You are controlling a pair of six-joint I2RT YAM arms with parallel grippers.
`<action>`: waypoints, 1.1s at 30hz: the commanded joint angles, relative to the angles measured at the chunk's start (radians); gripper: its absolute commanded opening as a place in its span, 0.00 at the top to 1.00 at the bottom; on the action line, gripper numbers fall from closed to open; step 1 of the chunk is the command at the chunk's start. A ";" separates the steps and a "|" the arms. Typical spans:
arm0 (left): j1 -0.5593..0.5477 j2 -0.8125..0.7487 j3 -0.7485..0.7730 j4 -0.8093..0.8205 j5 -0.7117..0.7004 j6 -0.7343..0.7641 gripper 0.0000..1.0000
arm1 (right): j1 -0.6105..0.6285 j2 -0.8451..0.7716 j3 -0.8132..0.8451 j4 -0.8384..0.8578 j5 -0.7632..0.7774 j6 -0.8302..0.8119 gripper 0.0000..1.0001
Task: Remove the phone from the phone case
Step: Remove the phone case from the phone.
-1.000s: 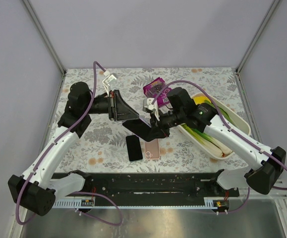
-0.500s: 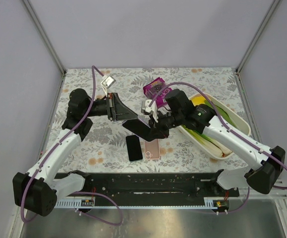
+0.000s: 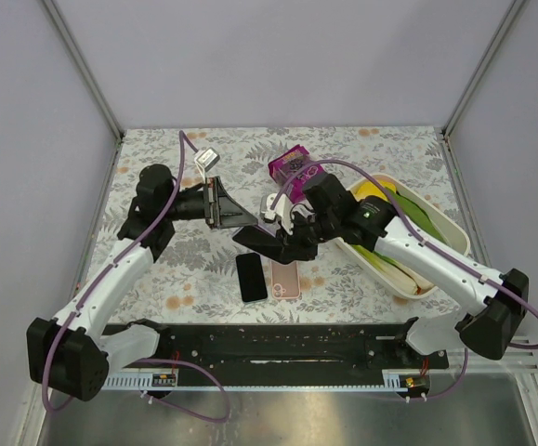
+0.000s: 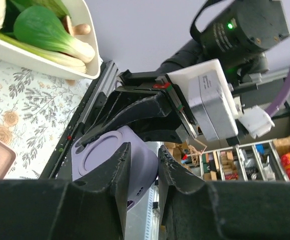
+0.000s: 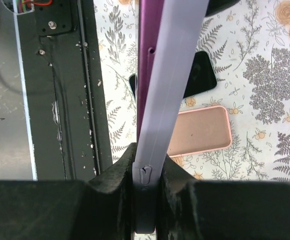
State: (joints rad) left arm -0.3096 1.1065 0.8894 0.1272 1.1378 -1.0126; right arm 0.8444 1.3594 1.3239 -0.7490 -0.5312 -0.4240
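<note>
A phone in a lavender case (image 3: 255,234) is held in the air above the table, between both grippers. My left gripper (image 3: 235,216) is shut on one end; in the left wrist view the case's back with its camera ring (image 4: 100,156) sits between my fingers (image 4: 120,172). My right gripper (image 3: 285,238) is shut on the other end. In the right wrist view the case edge (image 5: 171,75) runs up from my fingers (image 5: 115,180), with a darker purple phone edge (image 5: 147,55) beside it.
A bare black phone (image 3: 251,276) and a pink case (image 3: 285,279) lie on the floral table under the held phone; both show in the right wrist view, the phone (image 5: 201,75) and the case (image 5: 200,131). A purple box (image 3: 291,163) stands behind. A white tray (image 3: 454,243) holds vegetables at the right.
Both grippers, still holding the cased phone, have hardly moved; the left one is slightly further right and nearer the front. The left wrist has rolled a little.
</note>
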 commanded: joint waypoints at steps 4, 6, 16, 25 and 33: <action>0.064 0.036 0.040 -0.320 -0.286 0.103 1.00 | 0.041 -0.045 0.112 0.057 0.022 -0.110 1.00; 0.064 0.035 0.052 -0.322 -0.285 0.127 1.00 | 0.041 -0.048 0.110 0.057 0.013 -0.105 1.00; 0.032 -0.023 0.138 -0.330 -0.179 0.331 1.00 | -0.014 -0.029 0.112 0.100 -0.097 0.017 1.00; -0.029 -0.053 0.168 -0.468 -0.056 0.643 1.00 | -0.105 -0.017 0.101 0.194 -0.282 0.180 1.00; -0.048 -0.071 0.146 -0.501 0.052 0.742 0.97 | -0.169 -0.011 0.070 0.298 -0.374 0.307 1.00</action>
State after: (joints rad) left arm -0.3229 1.0512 1.0546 -0.2337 1.0588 -0.3855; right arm 0.7425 1.3739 1.3495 -0.7666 -0.8227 -0.2478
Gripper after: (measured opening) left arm 0.214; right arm 0.206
